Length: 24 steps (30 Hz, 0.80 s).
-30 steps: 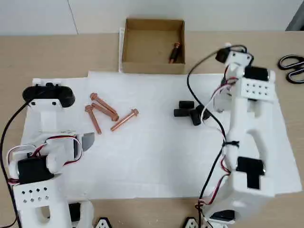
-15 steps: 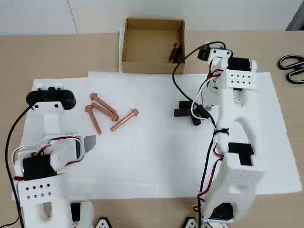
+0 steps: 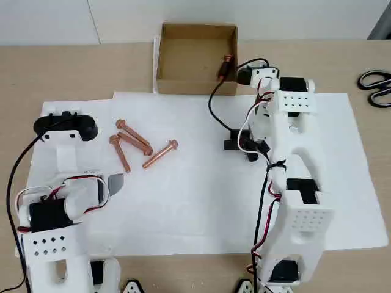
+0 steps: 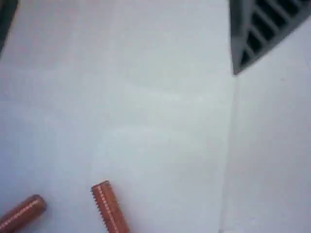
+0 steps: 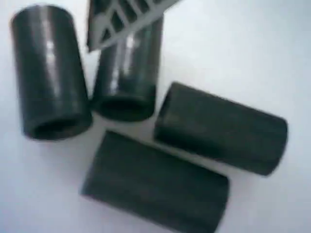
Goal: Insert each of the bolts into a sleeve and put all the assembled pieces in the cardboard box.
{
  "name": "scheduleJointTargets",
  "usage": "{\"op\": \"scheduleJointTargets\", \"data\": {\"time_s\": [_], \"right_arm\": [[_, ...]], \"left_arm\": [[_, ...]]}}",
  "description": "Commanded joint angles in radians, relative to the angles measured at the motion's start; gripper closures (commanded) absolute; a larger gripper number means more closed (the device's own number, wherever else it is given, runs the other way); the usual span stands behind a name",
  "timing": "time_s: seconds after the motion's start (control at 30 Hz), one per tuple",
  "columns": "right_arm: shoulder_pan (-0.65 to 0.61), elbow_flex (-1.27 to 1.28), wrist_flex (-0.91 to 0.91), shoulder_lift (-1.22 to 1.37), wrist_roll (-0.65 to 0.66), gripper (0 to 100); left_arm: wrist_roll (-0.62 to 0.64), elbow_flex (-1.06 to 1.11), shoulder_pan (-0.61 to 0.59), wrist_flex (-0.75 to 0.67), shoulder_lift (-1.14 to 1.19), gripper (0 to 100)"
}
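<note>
Right wrist view puts my right gripper (image 5: 127,18) directly over the four black sleeves (image 5: 155,189) huddled on the white paper (image 3: 195,207), placed, I judge, to take one; whether it is parted or closed I cannot tell. My left gripper (image 3: 112,181) waits at lower left of the high view, spread wide and empty, facing the four loose copper bolts (image 3: 137,145). One assembled piece (image 3: 226,66) already lies in the cardboard box (image 3: 195,86), top centre.

you have nothing to read at this moment: no text, label, brand, number or sign is legible on the cardboard box (image 3: 160,61) at the far side, on the bolts (image 3: 160,154) to the left, or on the sleeves (image 5: 218,128) to the right.
</note>
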Motion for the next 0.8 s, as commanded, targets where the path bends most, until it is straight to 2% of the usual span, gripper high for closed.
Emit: {"op": "scheduleJointTargets", "data": {"time_s": [0.0,0.77], "right_arm": [[-0.004,-0.055,-0.022,-0.008,0.008,85.8],[-0.005,-0.106,-0.051,0.225,0.008,85.9]], "left_arm": [[0.009,-0.002,-0.005,-0.023,-0.009,71],[0.009,-0.001,-0.006,-0.021,-0.009,71]]}}
